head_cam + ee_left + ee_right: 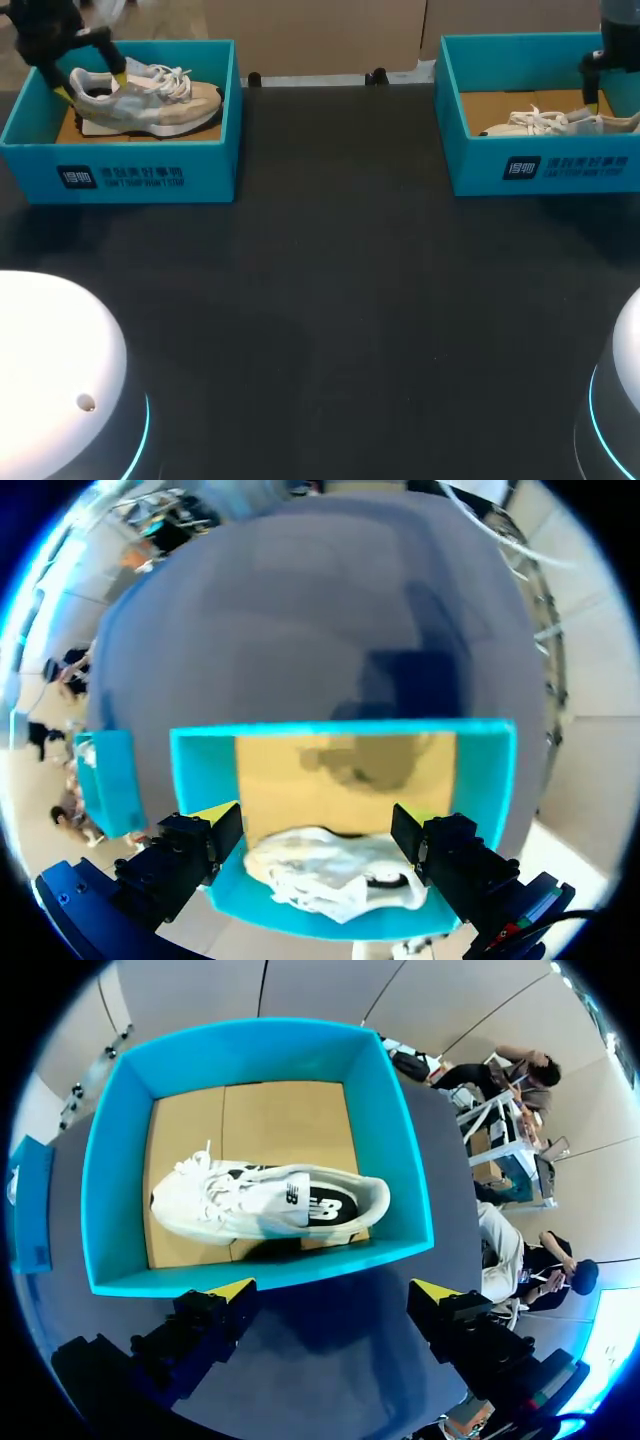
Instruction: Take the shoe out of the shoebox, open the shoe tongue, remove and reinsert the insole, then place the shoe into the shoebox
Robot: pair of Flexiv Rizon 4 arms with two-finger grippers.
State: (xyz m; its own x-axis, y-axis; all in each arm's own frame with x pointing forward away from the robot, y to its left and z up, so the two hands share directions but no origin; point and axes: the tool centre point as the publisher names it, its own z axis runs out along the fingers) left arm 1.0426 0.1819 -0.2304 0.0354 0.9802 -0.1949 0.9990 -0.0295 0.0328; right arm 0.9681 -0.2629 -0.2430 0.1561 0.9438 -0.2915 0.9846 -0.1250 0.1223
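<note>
A grey, beige and white sneaker [150,98] lies in the left teal shoebox [120,175]. My left gripper [92,85] hangs open over its heel end, one yellow-tipped finger on each side. In the left wrist view the sneaker [330,875] lies below and between the open fingers of the gripper [315,825], without touching them. A white sneaker [555,123] lies in the right teal shoebox [540,165]. My right gripper [593,85] hovers open above that box's far right part. From the right wrist, the white sneaker [265,1202] sits on the cardboard floor of the box [250,1270], ahead of the open gripper [333,1290].
The dark table [340,290] stretches between and in front of the two boxes. White rounded arm bases [50,370] [625,390] stand at the near corners. Two small black fittings [255,78] [377,75] sit at the table's back edge.
</note>
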